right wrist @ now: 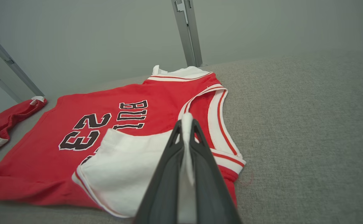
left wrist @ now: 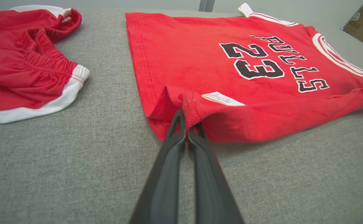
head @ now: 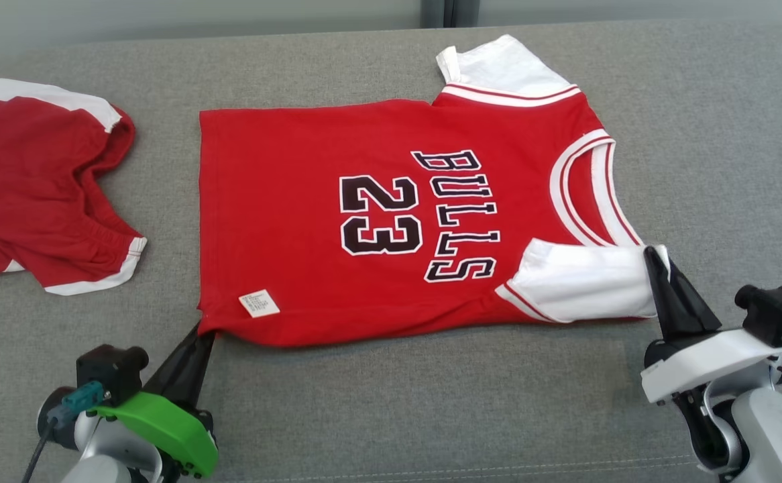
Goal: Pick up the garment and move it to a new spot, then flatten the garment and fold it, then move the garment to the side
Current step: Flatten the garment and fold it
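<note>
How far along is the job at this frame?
Done: the jersey lies spread flat on the grey surface. In hand: the left gripper is shut on its near hem corner, the right gripper on the near white sleeve. Left: the fold itself, then moving it aside.

We see the shirt (head: pixel 297 201) as soft red knit cloth, matt, with fine stitching along the hem. Its sleeve (head: pixel 579 282) is white cloth with the same dull finish. The lettering (head: pixel 377 194) looks like a flat print, black edged in white. The label (head: pixel 259 303) is thin and white, cloth or paper; we cannot tell which. The shorts (head: pixel 29 181) are red matt cloth too, puckered at the band. The table cover (head: pixel 431 402) is coarse grey woven cloth. The left gripper (head: pixel 204 330) and right gripper (head: pixel 652 253) are smooth dark plastic with a slight sheen. The post (right wrist: pixel 187 34) looks like brushed metal.
</note>
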### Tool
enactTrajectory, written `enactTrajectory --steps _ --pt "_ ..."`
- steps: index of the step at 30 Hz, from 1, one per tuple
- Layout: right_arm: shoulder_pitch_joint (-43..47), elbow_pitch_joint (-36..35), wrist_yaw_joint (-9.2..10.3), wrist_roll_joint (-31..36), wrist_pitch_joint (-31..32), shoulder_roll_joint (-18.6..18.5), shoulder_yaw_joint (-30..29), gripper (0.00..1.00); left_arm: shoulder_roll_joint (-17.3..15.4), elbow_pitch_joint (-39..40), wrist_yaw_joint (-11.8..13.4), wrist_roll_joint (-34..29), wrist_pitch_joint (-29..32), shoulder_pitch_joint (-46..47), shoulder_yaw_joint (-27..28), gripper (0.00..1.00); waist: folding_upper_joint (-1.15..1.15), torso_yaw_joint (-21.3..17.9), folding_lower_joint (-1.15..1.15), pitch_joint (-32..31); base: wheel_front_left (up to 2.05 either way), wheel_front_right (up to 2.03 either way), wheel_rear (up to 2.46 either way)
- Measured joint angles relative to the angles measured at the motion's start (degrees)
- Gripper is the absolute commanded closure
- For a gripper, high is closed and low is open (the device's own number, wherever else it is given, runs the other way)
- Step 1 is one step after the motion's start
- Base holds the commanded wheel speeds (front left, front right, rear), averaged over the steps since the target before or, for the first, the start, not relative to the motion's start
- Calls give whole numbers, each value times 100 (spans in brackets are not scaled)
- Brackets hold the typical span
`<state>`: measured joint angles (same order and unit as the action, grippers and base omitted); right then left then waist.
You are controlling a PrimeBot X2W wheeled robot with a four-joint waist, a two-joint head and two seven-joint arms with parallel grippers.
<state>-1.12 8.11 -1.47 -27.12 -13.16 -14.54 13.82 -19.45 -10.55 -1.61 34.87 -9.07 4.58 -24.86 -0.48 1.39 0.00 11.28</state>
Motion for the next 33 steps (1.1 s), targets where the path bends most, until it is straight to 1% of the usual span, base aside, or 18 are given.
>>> enactTrajectory --steps 6,16,20,27,30,33 --pt "-495 -36 -54 56 0 -138 -58 100 -132 45 -89 -55 183 454 -55 100 0 12 0 196 0 0 0" --pt "-1191 46 -124 56 -45 -320 -255 100 -122 -175 -200 -47 630 1098 -127 100 0 127 0 619 0 0 0" --pt "-1483 258 -207 56 -49 -356 -261 100 -137 -372 -248 -26 787 1407 -119 100 0 197 0 835 0 0 0" --pt "-1848 569 -257 57 -49 -364 -232 100 -171 -545 -319 -108 913 1976 -134 100 0 271 0 1083 0 0 0" --pt "-2019 705 -304 101 -51 -354 -167 100 -172 -656 -349 -113 965 2130 -175 100 0 279 0 1167 0 0 0" --pt "-2124 869 -309 115 -51 -337 -122 100 -164 -800 -383 -116 1004 2262 -232 100 0 266 0 1226 0 0 0"
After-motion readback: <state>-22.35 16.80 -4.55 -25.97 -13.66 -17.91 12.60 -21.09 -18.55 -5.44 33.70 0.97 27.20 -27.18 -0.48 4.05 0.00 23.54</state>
